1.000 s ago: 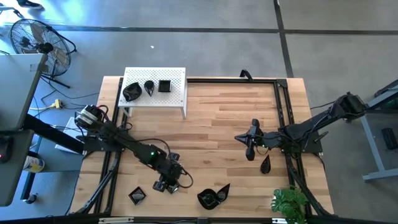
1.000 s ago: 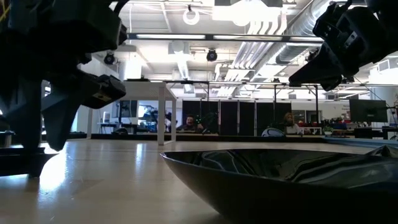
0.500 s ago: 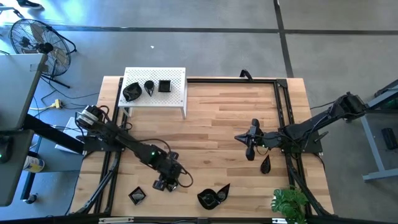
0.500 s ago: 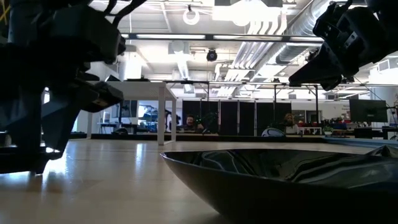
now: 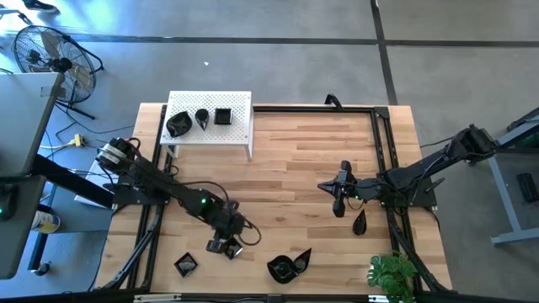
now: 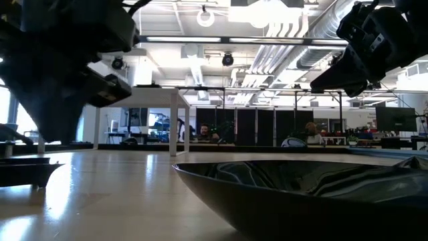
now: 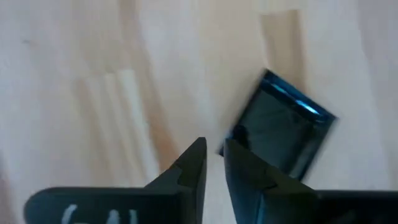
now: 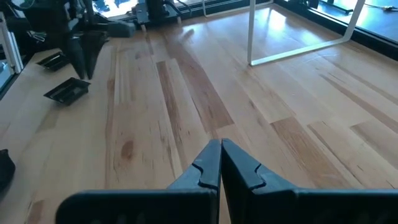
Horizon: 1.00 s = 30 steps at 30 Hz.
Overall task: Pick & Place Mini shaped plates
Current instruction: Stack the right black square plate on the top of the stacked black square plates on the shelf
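Pale wood planks lie beneath the left gripper [image 7: 213, 163], fingers nearly together, holding nothing; just beyond them the square plate [image 7: 281, 132] sits skewed diagonally.

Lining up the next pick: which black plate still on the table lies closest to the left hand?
The square plate directly under the left hand; the other square plate sits apart, nearer the table's corner.
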{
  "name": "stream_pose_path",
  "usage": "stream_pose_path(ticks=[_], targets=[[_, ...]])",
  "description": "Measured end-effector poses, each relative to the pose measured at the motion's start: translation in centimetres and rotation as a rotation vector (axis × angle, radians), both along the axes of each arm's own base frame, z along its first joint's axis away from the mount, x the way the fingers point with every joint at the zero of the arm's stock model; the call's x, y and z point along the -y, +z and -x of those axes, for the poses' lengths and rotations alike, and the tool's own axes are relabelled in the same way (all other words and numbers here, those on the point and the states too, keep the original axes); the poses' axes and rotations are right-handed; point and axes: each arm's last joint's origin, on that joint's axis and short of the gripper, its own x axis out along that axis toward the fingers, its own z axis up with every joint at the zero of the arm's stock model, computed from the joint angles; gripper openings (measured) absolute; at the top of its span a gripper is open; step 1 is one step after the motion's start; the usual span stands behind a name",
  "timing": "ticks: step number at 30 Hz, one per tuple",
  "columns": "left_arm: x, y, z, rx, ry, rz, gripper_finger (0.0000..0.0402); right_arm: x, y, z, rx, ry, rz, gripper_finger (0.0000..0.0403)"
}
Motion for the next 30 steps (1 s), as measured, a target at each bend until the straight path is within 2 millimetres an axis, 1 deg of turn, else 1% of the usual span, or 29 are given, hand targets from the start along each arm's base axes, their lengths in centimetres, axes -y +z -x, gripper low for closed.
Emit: stream_pose_path(ticks=[2,4,6,8,13,17,25,27,30], targets=[[0.2,-0.1,0.2,-0.036,-0.002,0.049,0.0045,0.0,0.0,0.0,0.0,0.0,0.0,0.0001],[0.2,-0.6,0.2,-0.112,0.054,0.105,0.0044,0.0,0.0,0.0,0.0,0.0,-0.001,0.0001],[0.0,-1.2,0.3,-0.214,0.135,0.148,0.0051,0.0,0.0,0.0,0.0,0.002,-0.002,0.0001],[-0.1,-1.3,0.5,-0.273,0.215,0.176,0.0065,0.0,0.0,0.0,0.001,0.003,-0.002,0.0001],[0.0,-1.3,0.6,-0.324,0.351,0.215,0.0108,0.0,0.0,0.0,0.003,-0.001,0.007,0.0001],[0.2,-1.2,0.4,-0.327,0.38,0.264,0.0123,0.0,0.0,0.0,0.002,0.002,0.006,0.0001],[0.2,-1.8,0.1,-0.322,0.421,0.255,0.0123,0.0,0.0,0.0,0.002,0.002,0.006,0.0001],[0.2,-2.2,0.1,-0.336,0.441,0.235,0.0115,0.0,0.0,0.0,0.002,0.003,0.006,0.0001],[0.2,-2.3,0.0,-0.337,0.447,0.239,0.0092,0.0,0.0,0.0,0.003,0.003,0.005,0.0001]])
